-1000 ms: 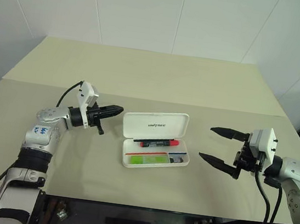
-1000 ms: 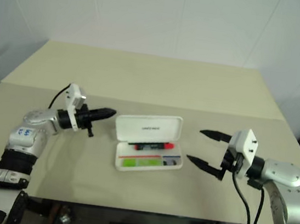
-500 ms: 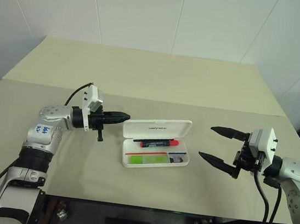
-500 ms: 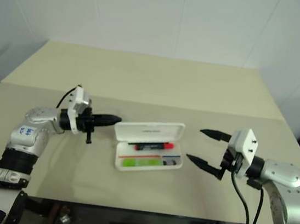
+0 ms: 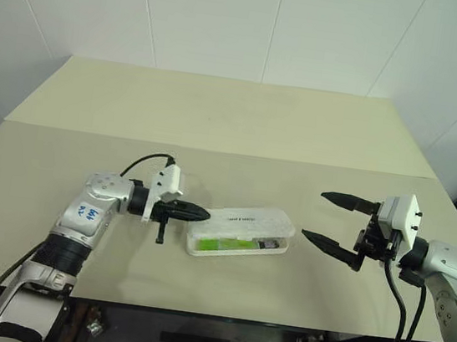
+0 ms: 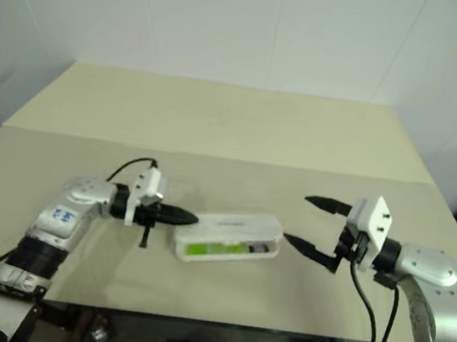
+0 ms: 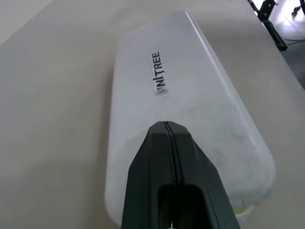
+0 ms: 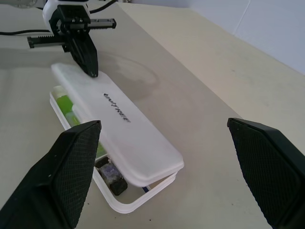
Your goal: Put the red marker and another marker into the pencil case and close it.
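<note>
The white pencil case (image 5: 240, 232) lies at the table's middle, its lid (image 8: 119, 114) lowered to a shallow tilt over the tray with the front edge still ajar. Through the gap I see the lime-green marker (image 5: 223, 243) lying in the tray. The red marker is hidden under the lid. My left gripper (image 5: 202, 213) is shut, its tip (image 7: 167, 126) pressed on the lid's left end, close to the lettering (image 7: 158, 72). My right gripper (image 5: 315, 215) hangs open just right of the case, apart from it and holding nothing.
A small dark item (image 8: 112, 174) sits in the tray's right end. The beige table (image 5: 235, 121) stretches back to a white wall. Its front edge runs close below the case.
My left gripper has swung right and down against the lid, folding it from standing open to nearly flat over the tray. The red marker is now covered. The right arm has kept still.
</note>
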`<control>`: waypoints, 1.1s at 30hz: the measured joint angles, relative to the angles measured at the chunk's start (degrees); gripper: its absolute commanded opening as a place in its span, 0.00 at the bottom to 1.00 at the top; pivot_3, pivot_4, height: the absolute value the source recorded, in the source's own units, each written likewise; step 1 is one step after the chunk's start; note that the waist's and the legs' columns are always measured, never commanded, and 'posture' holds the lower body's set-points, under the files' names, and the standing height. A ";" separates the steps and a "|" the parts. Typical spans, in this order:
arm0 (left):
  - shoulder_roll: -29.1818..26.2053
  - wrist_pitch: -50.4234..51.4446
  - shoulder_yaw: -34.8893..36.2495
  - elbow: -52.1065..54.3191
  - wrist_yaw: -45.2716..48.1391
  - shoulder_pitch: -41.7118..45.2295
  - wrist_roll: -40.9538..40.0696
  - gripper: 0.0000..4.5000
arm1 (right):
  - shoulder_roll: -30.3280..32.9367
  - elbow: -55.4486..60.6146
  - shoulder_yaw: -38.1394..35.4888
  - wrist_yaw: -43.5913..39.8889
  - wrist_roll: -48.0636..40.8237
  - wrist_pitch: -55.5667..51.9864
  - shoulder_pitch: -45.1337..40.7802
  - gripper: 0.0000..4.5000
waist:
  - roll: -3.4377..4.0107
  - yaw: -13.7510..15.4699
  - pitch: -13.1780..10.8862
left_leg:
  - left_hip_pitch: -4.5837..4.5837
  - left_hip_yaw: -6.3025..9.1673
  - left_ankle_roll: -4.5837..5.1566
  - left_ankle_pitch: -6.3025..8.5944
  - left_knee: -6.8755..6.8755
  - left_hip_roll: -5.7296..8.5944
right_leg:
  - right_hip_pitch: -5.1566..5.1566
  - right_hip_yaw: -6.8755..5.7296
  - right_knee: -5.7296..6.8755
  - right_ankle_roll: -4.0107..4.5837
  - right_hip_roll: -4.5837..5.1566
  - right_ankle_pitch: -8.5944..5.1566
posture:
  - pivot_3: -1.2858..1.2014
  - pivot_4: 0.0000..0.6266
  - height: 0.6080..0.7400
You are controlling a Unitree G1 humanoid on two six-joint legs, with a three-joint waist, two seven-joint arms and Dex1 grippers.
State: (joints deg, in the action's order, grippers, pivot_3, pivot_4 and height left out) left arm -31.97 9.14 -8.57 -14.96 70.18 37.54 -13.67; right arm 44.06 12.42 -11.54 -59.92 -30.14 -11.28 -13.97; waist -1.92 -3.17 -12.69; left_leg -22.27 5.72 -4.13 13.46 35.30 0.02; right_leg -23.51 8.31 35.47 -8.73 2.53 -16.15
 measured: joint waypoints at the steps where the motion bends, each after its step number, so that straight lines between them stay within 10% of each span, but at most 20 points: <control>1: 0.15 -0.10 -0.34 0.00 -0.01 0.01 0.28 0.00 | -0.02 0.09 0.00 0.15 0.00 0.01 0.21 1.00 | 0.00 -0.01 0.00 | 0.00 0.00 0.00 0.00 0.00 0.00 | 0.00 0.00 0.00 0.00 0.00 0.00 | 0.52 0.24 1.00; 33: 4.97 9.80 -3.73 3.29 -5.25 0.10 2.34 0.00 | -1.62 -0.14 -0.08 2.00 0.79 3.63 3.87 1.00 | 0.00 -0.22 0.02 | 0.09 -0.02 0.02 -0.01 0.35 0.02 | 0.24 0.07 -0.01 0.29 -0.01 -0.15 | 0.52 0.24 1.00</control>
State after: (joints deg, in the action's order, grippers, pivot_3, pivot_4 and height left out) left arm -26.99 18.94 -12.30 -11.67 64.93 37.64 -11.33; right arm 42.44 12.28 -11.62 -57.92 -29.34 -7.65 -10.11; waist -1.92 -3.39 -12.67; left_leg -22.18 5.70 -4.11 13.44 35.65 0.04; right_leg -23.28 8.37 35.46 -8.45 2.52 -16.31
